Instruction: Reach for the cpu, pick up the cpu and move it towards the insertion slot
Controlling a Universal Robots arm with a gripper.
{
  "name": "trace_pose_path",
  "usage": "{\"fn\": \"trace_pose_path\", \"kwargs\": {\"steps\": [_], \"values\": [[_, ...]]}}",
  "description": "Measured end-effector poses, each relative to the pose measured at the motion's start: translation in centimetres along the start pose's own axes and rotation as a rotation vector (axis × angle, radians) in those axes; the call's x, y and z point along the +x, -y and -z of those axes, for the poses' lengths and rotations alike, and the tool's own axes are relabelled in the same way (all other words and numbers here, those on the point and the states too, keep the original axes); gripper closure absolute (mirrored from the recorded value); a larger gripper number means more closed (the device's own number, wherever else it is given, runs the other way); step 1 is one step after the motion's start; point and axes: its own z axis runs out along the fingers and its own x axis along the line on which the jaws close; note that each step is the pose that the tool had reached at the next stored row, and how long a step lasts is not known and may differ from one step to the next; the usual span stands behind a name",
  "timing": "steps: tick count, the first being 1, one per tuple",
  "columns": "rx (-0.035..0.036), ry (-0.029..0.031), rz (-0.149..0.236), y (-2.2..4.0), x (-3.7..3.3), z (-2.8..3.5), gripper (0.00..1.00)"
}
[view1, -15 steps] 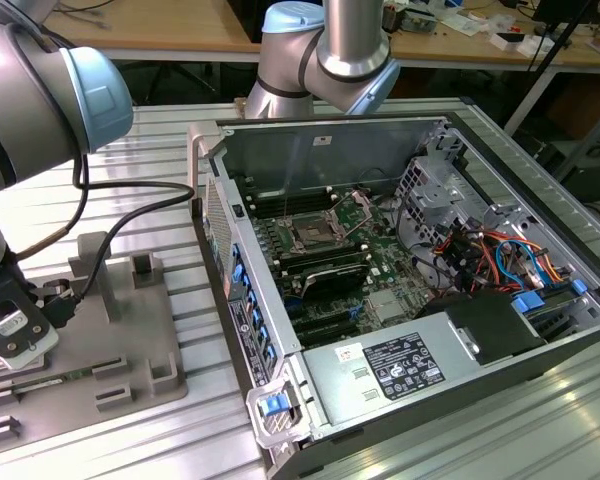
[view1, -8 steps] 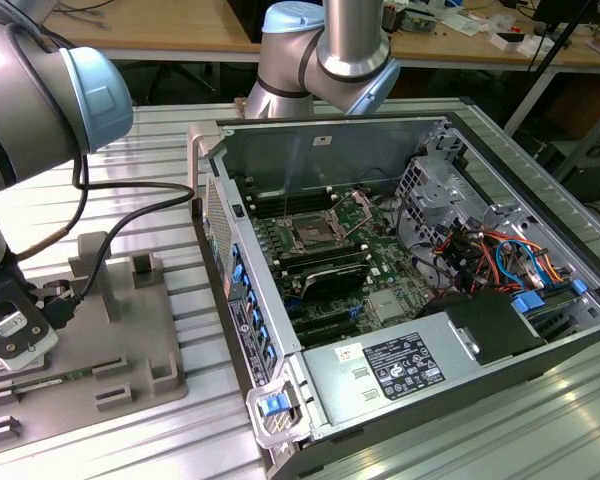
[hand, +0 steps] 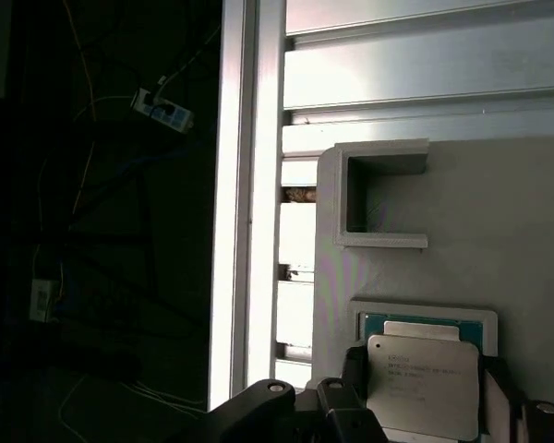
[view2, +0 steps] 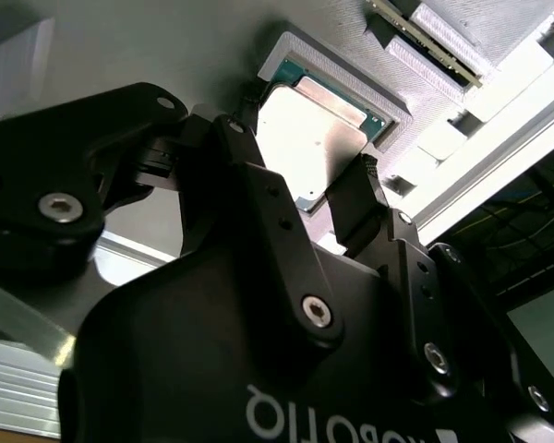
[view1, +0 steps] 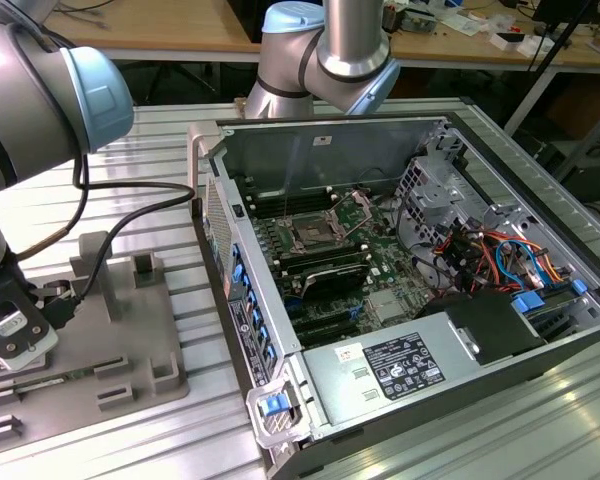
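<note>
**Pincer at the cpu, lift not yet made**

The pincer sat astride the cpu, which lay in the recess of its grey holder on the table. Whether it had clamped could not be told. The pick-up step seemed in hand, and a lift would need to rise squarely out of the recess. The insertion slot lay well apart, inside the open case, whose side wall stood between.

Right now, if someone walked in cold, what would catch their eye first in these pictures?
The open computer case in the middle of the exterior view, with a shiny socket near its middle. In both wrist views, a silvery chip sits in a grey holder pocket with the black claw right over it.
</note>
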Motion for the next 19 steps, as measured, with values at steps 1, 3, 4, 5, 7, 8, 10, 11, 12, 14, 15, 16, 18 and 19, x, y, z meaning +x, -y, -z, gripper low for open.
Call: {"fn": "trace_pose_path", "kwargs": {"steps": [1, 3, 4, 5, 7, 8, 10, 11, 12, 14, 15, 16, 18, 19], "values": [[0.0001, 0.0, 0.0, 0.0, -0.01, 0.0, 0.45], [0.0, 0.0, 0.0, 0.0, -0.02, 0.01, 0.45], [-0.0002, 0.0006, 0.0, -0.01, -0.02, 0.11, 0.45], [0.0, 0.0001, 0.0, -0.01, -0.01, 0.31, 0.45], [0.0, 0.0001, 0.0, -0.04, 0.01, 0.79, 0.45], [0.0, 0.0001, 0.0, -0.06, 0.02, 1.21, 0.45], [0.0, 0.0001, 0.0, -0.07, 0.03, 1.49, 0.45], [0.0, 0.0003, 0.0, -0.07, 0.03, 1.49, 0.45], [-0.0001, 0.0004, 0.0, -0.07, 0.03, 1.49, 0.45], [0.0, 0.0001, 0.0, -0.07, 0.04, 1.51, 0.45], [0.0, 0.0001, 0.0, -0.07, 0.03, 1.52, 0.45], [0.0002, -0.0002, 0.0, -0.08, 0.04, 1.57, 0.45], [0.0, 0.0, 0.0, -0.08, 0.04, 1.6, 0.45], [-0.0001, 0.0001, 0.0, -0.08, 0.04, 1.6, 0.45]]}}
